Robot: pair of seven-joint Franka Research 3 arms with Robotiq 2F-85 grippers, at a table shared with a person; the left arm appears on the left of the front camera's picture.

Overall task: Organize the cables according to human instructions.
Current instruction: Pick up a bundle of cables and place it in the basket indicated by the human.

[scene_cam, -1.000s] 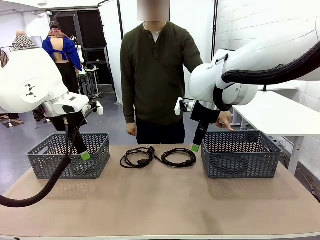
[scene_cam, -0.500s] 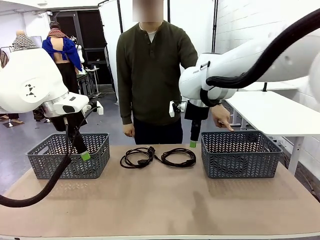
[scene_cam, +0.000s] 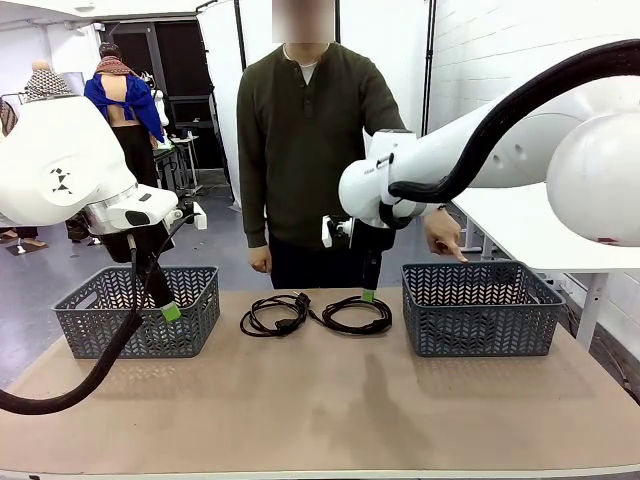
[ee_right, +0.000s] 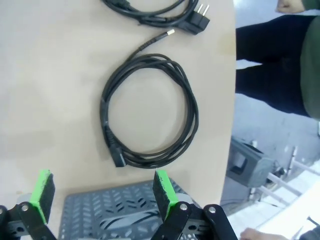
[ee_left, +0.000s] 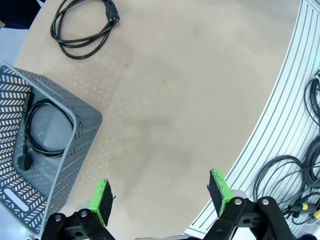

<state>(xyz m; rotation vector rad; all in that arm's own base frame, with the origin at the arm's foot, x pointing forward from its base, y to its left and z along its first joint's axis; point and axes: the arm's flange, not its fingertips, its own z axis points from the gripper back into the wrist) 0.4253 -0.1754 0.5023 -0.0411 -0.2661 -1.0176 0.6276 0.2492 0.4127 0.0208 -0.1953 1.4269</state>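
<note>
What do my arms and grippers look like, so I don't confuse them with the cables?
The left arm and right arm have glossy white rounded shells, each trailed by a thick black hose. The left arm bears a small black geometric marking. The left gripper and right gripper are black two-finger units with bright green ribbed pads.

In the right wrist view the upper cable (ee_right: 150,12) runs off the top edge and the grey basket (ee_right: 115,217) off the bottom, while in the front view the right arm (scene_cam: 480,150) hides the person's forearm above the pointing hand (scene_cam: 445,238).
</note>
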